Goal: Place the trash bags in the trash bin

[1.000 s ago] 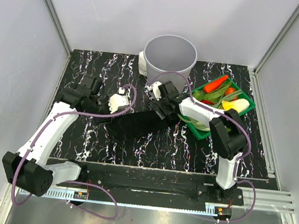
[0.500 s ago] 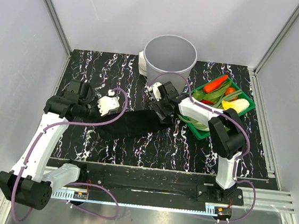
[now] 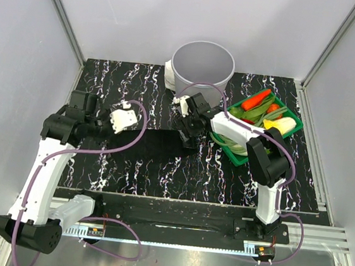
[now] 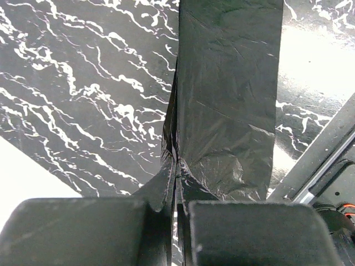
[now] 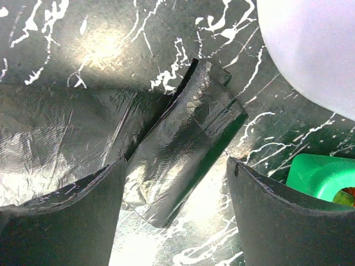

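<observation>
The black glossy trash bag [image 3: 157, 140] lies stretched across the middle of the table, flat on the left and partly rolled at its right end. My left gripper [image 3: 121, 132] is shut on the bag's left end; in the left wrist view the film [image 4: 227, 100] is pinched between the closed jaws [image 4: 177, 194]. My right gripper [image 3: 189, 129] is open, its fingers straddling the rolled end [image 5: 183, 149] without closing on it [image 5: 177, 183]. The light-grey trash bin [image 3: 202, 66] stands upright just behind the right gripper, and its wall shows in the right wrist view [image 5: 310, 44].
A green basket [image 3: 292, 127] of vegetables sits right of the bin, and its corner shows in the right wrist view [image 5: 316, 172]. A small white roll [image 3: 169, 68] stands at the bin's left side. The enclosure walls and the metal rail bound the black marbled table [image 3: 125, 83].
My left gripper has moved left with the bag's end, drawing the bag out longer and flatter. My right gripper has stayed over the rolled end near the bin.
</observation>
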Available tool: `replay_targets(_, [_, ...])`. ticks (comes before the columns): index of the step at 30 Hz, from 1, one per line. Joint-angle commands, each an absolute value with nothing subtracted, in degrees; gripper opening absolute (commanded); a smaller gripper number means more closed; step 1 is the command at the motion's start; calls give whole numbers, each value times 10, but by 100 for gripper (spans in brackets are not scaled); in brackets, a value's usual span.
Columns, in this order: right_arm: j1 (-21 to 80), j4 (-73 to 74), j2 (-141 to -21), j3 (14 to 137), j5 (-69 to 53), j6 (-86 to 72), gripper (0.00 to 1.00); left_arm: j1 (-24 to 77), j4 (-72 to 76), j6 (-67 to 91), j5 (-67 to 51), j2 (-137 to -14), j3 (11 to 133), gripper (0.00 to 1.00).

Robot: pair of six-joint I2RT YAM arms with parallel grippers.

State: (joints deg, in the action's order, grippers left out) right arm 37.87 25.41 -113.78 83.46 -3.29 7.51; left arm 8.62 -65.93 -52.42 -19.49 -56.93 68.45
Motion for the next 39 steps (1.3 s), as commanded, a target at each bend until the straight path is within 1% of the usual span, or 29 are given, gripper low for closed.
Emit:
replay_targets(1, [381, 264, -1139, 862, -62, 46, 78, 82, -666, -535, -206, -554, 732, 0])
replay_targets(11, [394, 254, -1180, 864, -58, 34, 76, 81, -690, -536, -232, -547, 769, 0])
replay_targets(15, [407, 253, -1189, 862, -32, 35, 75, 80, -695, -534, -233, -546, 783, 0])
replay_targets(26, [405, 275, -1125, 807, 56, 57, 73, 72, -701, -548, -191, -538, 821, 0])
replay_targets(34, [401, 285, -1078, 794, 72, 63, 73, 69, -700, -560, -166, -531, 831, 0])
replay_targets(39, [401, 286, -1070, 798, 75, 64, 73, 65, -705, -566, -157, -526, 826, 0])
